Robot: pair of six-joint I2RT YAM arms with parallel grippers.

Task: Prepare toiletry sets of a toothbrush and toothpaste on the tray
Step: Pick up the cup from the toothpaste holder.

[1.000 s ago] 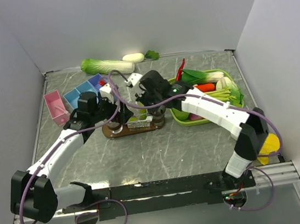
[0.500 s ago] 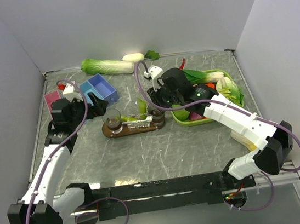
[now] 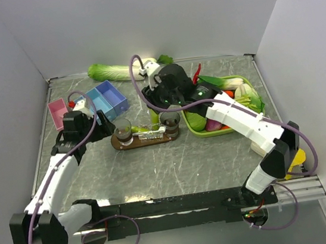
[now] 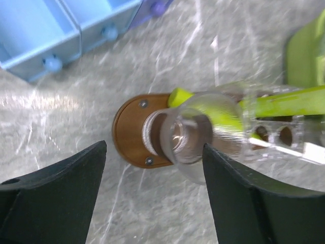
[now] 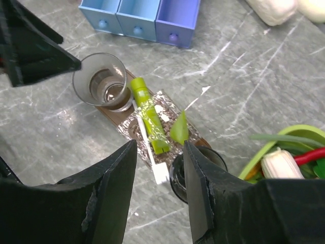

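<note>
The dark brown oval wooden tray lies mid-counter, with a dark see-through tumbler at its 9 o'clock end. A flat light-green toothpaste tube and a thin white toothbrush lie touching on it. The left tool, at the tray's 9 o'clock, gapes empty. The right tool, above the tray's 12 o'clock edge, stands apart and empty.

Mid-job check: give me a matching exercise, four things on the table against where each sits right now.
1 flat light-green toothpaste tube
2 blue compartment box
3 dark see-through tumbler
4 lime-green rectangular basket

A upright at one end of the dark brown oval wooden tray
B holding vegetables
C lying flat mid-tray
D beside the pink box

Pairs: 1-C, 2-D, 3-A, 4-B
</note>
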